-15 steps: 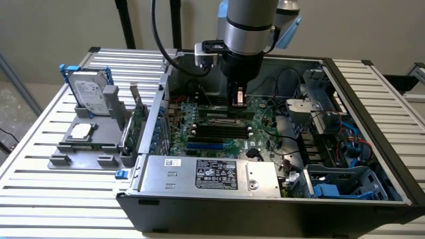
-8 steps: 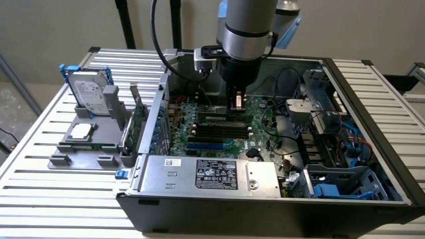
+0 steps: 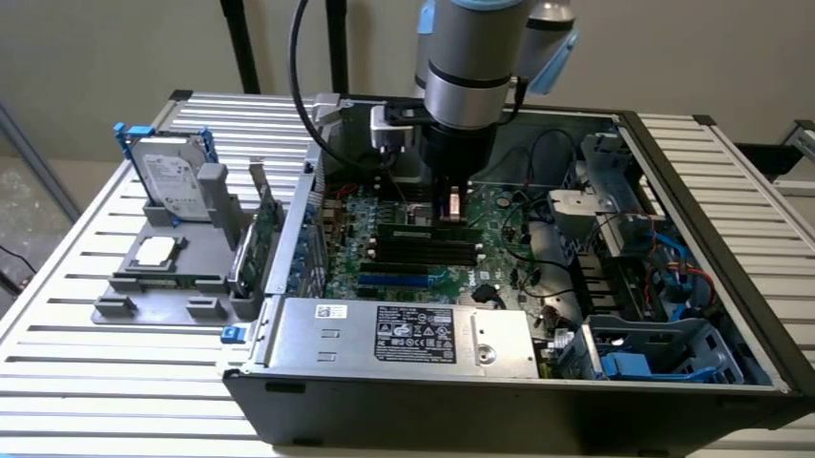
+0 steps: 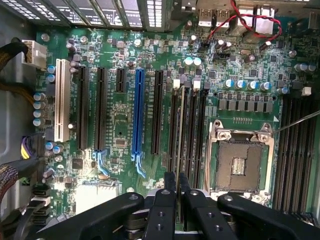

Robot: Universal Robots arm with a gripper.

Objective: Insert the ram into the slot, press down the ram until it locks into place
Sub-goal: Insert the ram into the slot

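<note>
The ram (image 4: 181, 130) shows edge-on as a thin grey-green strip, standing in one slot (image 4: 173, 125) of a row of parallel black memory sockets. In the exterior view the ram (image 3: 410, 232) is a green strip at the top of that row, above the bare black sockets (image 3: 427, 252). My gripper (image 4: 177, 182) is directly over the ram, its black fingers (image 4: 170, 182) drawn close with the strip running into the narrow gap between them. The exterior view has the gripper (image 3: 452, 215) reaching straight down into the open case.
A blue socket (image 4: 138, 115), a white slot (image 4: 62, 100) and the open CPU socket (image 4: 242, 162) lie beside the memory row. Red cables (image 4: 250, 22) hang near the board's edge. The power supply (image 3: 401, 334) and drive cage (image 3: 662, 353) line the case; a hard drive (image 3: 172, 181) stands outside.
</note>
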